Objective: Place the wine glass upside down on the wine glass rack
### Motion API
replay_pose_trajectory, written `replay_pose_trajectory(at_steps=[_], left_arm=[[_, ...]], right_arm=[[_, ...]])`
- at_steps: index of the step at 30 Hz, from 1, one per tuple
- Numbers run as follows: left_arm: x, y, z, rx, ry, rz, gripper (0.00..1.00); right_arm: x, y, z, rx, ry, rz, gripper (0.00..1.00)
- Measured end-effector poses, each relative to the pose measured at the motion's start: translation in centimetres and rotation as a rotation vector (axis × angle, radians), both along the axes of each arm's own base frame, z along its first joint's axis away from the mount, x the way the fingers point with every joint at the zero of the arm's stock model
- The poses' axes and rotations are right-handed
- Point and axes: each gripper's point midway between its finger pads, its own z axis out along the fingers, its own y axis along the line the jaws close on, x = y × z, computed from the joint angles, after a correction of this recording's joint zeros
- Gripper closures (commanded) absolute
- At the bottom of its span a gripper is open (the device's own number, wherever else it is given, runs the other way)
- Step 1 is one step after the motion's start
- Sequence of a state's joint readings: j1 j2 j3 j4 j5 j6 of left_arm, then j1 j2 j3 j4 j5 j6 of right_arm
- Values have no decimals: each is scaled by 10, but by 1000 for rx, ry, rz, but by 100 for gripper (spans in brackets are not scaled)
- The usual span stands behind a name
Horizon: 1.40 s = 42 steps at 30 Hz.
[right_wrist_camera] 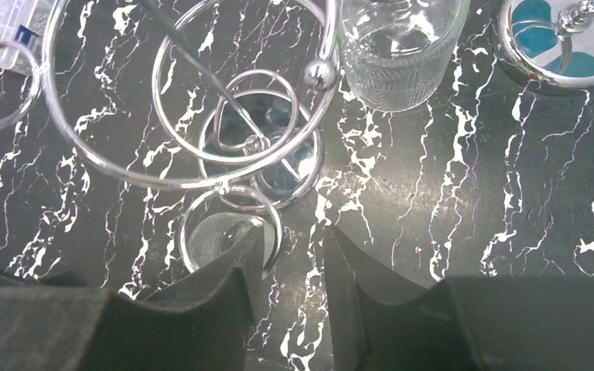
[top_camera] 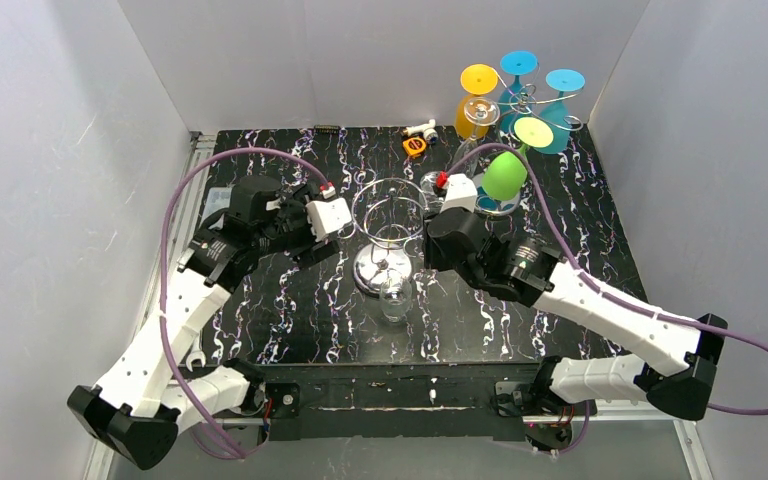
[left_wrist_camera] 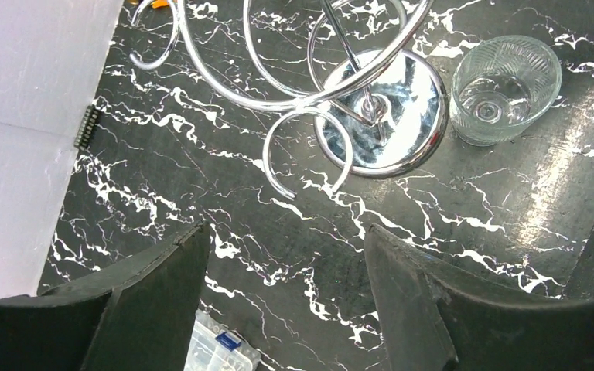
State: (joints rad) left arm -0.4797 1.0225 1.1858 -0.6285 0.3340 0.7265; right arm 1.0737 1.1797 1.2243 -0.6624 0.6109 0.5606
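Observation:
The chrome wine glass rack (top_camera: 388,212) stands mid-table on a round mirror base (left_wrist_camera: 402,116), with no glass on its rings. A clear ribbed glass (top_camera: 395,298) stands upright just in front of the base; it also shows in the left wrist view (left_wrist_camera: 506,89) and below a small ring in the right wrist view (right_wrist_camera: 216,239). A second clear glass (top_camera: 432,185) stands behind the rack (right_wrist_camera: 402,46). My left gripper (top_camera: 312,248) (left_wrist_camera: 286,228) is open and empty, left of the rack. My right gripper (top_camera: 428,250) (right_wrist_camera: 294,229) is open and empty, above the table right of the front glass.
A second rack (top_camera: 520,95) at the back right holds several coloured glasses upside down, with a green glass (top_camera: 505,175) over its base (right_wrist_camera: 557,46). A clear plastic box (left_wrist_camera: 216,352) lies on the left. Small parts (top_camera: 415,147) lie at the back. White walls enclose the table.

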Motion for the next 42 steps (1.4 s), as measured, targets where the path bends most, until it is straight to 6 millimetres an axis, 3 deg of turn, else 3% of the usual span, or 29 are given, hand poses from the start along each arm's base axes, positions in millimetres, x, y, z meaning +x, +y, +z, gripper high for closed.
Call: replay_pose_trajectory(at_steps=[12, 27, 42], left_arm=[[1, -13, -9, -7, 40, -63, 34], [-28, -26, -19, -67, 187, -152, 31], [-47, -43, -17, -98, 216, -254, 31]], right_arm=[[13, 10, -17, -38, 30, 32, 63], [31, -2, -15, -57, 23, 30, 71], [42, -18, -14, -127, -8, 43, 71]])
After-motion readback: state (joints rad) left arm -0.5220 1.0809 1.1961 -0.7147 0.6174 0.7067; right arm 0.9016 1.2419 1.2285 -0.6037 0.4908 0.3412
